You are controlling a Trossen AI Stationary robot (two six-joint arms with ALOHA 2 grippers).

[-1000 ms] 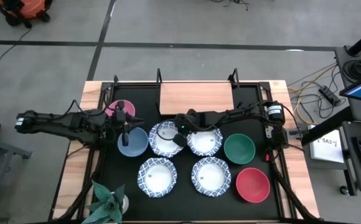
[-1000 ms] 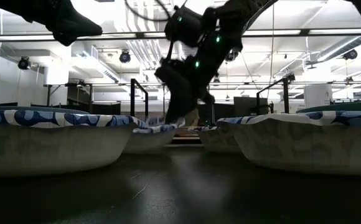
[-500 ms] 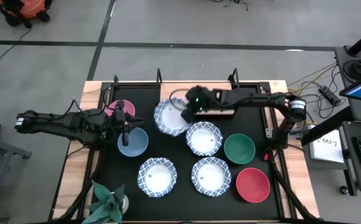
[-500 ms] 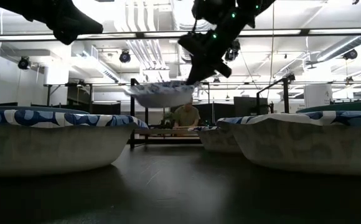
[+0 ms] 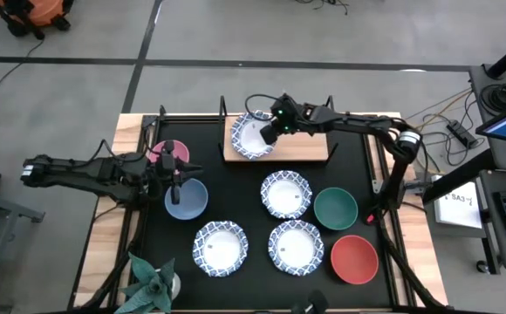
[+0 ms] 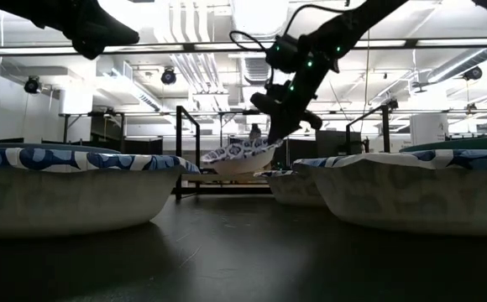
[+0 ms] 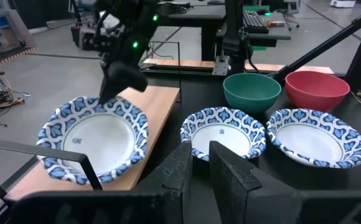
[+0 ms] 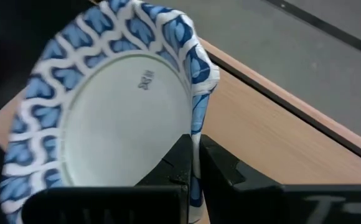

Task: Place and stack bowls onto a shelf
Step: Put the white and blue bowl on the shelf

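My right gripper (image 5: 268, 133) is shut on a white bowl with a blue patterned rim (image 5: 251, 136). It holds the bowl over the left part of the wooden shelf (image 5: 305, 145) at the table's far edge. Three more patterned bowls (image 5: 286, 194) (image 5: 220, 248) (image 5: 296, 247), a green bowl (image 5: 335, 208) and a red bowl (image 5: 354, 258) sit on their bases on the black tabletop. My left gripper (image 5: 176, 185) hangs above the blue bowl (image 5: 186, 201), next to the pink bowl (image 5: 166, 153). Its fingers (image 7: 227, 171) are almost together, with nothing between them. My right gripper pinches the bowl's scalloped rim (image 8: 196, 121) on the side toward the table's right, one finger inside the bowl and one outside. The fingers slant down from the right. The bowl (image 6: 239, 158) tilts, held side higher, just above the shelf board; whether it touches the board, I cannot tell.
Black metal posts (image 5: 222, 109) (image 5: 328, 106) stand at the shelf's far corners. The right half of the board is bare wood. A green spiky plant (image 5: 153, 283) stands at the table's near left corner. A black tray frame (image 5: 144, 235) edges the work area.
My right gripper has lifted the patterned bowl clear of the table's middle and swung it toward the far edge, over the shelf's left part. The bowl rose, then came lower over the board, and now tilts. The gripper stayed shut on it.
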